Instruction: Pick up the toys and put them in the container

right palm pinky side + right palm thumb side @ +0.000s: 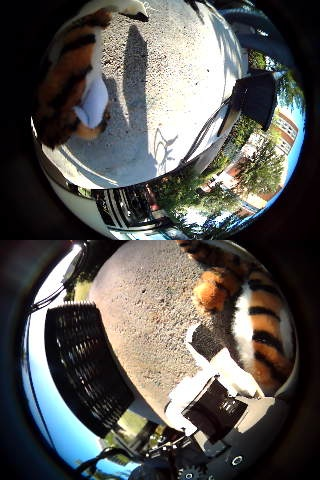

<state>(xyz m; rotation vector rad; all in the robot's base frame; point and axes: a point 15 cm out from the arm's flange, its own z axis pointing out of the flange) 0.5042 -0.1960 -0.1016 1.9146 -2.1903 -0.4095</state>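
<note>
The plush tiger (260, 325) lies on the concrete ground (175, 75), close beside the hand (215, 405); the black mesh container (85, 370) stands on the opposite side; whether the fingers are spread or curled, I cannot tell.

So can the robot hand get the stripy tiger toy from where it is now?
Probably yes. The tiger toy lies on the gravelly ground close to the palm, with a part of the robot hand right beside it and nothing in between. Whether it touches yet is unclear.

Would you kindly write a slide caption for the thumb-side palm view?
Palm over a striped orange plush tiger on a speckled stone surface, with a black mesh container alongside.
</note>
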